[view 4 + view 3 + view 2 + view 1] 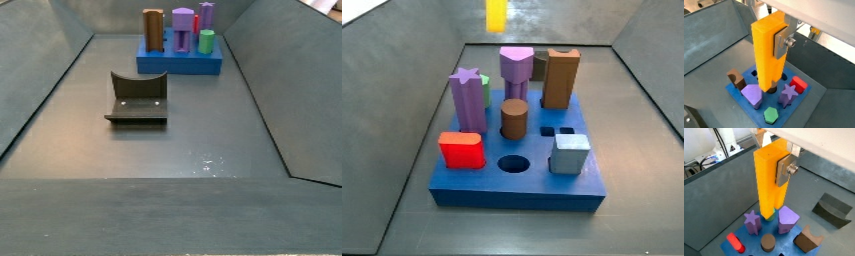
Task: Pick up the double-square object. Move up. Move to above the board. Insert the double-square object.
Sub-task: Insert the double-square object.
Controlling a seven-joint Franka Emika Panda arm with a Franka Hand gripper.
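Note:
The double-square object is a tall yellow block (769, 178), also seen in the other wrist view (767, 55). My gripper (771, 168) is shut on its upper part, with one silver finger (784, 42) pressed flat on its side. The block hangs upright above the blue board (784, 247), its lower end over the pieces. In a side view only the yellow block's tip (496, 14) shows, high above the far end of the board (516, 192). Two small square holes (557, 130) lie open in the board.
On the board stand a purple star (468, 95), a violet pentagon (516, 70), a brown block (561, 77), a brown cylinder (515, 118), a red piece (461, 150) and a grey-blue cube (571, 154). A round hole (513, 163) is open. The fixture (138, 98) stands on the floor nearby.

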